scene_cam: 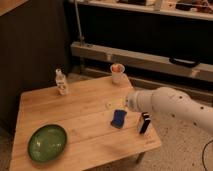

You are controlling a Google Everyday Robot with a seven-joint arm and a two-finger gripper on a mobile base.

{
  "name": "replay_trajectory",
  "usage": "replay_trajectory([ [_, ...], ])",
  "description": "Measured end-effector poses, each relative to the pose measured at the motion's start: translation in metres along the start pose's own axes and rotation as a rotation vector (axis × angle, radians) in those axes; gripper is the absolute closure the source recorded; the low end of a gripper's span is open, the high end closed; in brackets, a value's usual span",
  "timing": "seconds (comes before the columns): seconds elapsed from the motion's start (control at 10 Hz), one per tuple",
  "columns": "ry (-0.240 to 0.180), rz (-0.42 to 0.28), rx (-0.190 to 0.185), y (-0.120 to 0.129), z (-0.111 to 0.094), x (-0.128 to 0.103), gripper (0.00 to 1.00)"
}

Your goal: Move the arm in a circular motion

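Observation:
The thick white arm (172,106) reaches in from the right edge, over the right half of the wooden table (80,115). Its rounded end sits just above a blue object (119,118). The gripper (114,104) shows only as a small tan tip at the arm's left end, pointing left over the table's middle. It holds nothing that I can see.
A green plate (47,142) lies at the front left. A small clear bottle (61,82) stands at the back left. A white cup (117,73) stands at the back edge. A black object (145,122) stands near the right front corner, under the arm.

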Motion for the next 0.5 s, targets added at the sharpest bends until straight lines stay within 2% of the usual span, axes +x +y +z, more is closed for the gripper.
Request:
replay_trajectory([
  [0.2,0.012,-0.082,0.056,-0.054,-0.004,-0.001,0.20],
  [0.3,0.020,-0.149,0.107,-0.093,0.000,0.002,0.20],
  [0.4,0.028,-0.197,0.145,-0.121,0.003,0.007,0.20],
  [0.5,0.045,-0.276,0.199,-0.164,0.006,0.017,0.20],
])
